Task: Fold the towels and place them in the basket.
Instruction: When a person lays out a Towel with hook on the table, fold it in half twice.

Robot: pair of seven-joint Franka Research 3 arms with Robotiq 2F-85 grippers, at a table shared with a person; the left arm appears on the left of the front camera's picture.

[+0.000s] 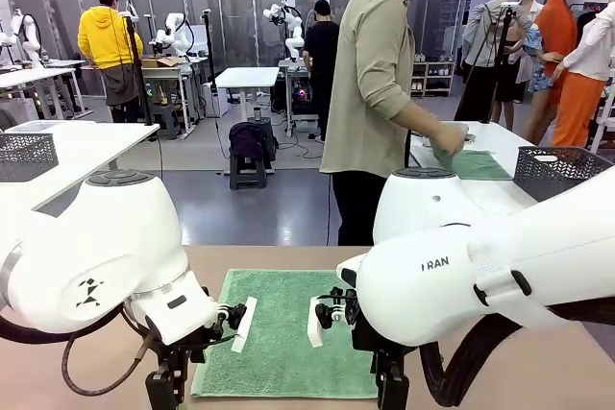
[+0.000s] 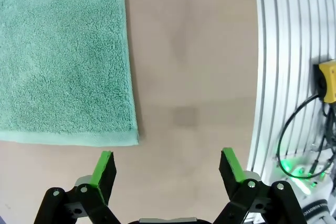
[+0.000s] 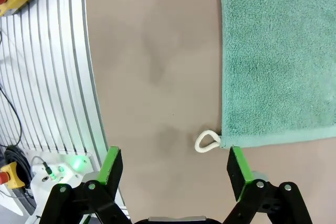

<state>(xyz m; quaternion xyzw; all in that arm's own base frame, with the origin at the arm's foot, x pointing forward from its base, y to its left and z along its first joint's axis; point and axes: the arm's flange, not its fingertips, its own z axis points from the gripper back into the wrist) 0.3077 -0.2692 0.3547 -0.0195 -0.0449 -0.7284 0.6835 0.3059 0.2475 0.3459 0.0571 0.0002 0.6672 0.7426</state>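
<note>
A mint green towel [image 1: 288, 333] lies flat on the tan table between my two arms. My left gripper [image 1: 165, 389] hangs open over bare table just off the towel's near left corner; in its wrist view that gripper [image 2: 168, 171] has the towel [image 2: 63, 56] up and to the left. My right gripper [image 1: 389, 389] is open at the near right corner. In its wrist view that gripper [image 3: 173, 174] stands below the towel [image 3: 278, 51], whose small white loop [image 3: 207, 141] lies between the fingers. A dark grey mesh basket [image 1: 562, 170] stands on the white table behind.
A person stands across the table, turned to the white table [image 1: 500, 141] behind, both hands on another green cloth [image 1: 476, 164]. A second grey mesh basket [image 1: 24, 156] sits far left. The ribbed metal table edge [image 2: 283, 77] runs close beside both grippers.
</note>
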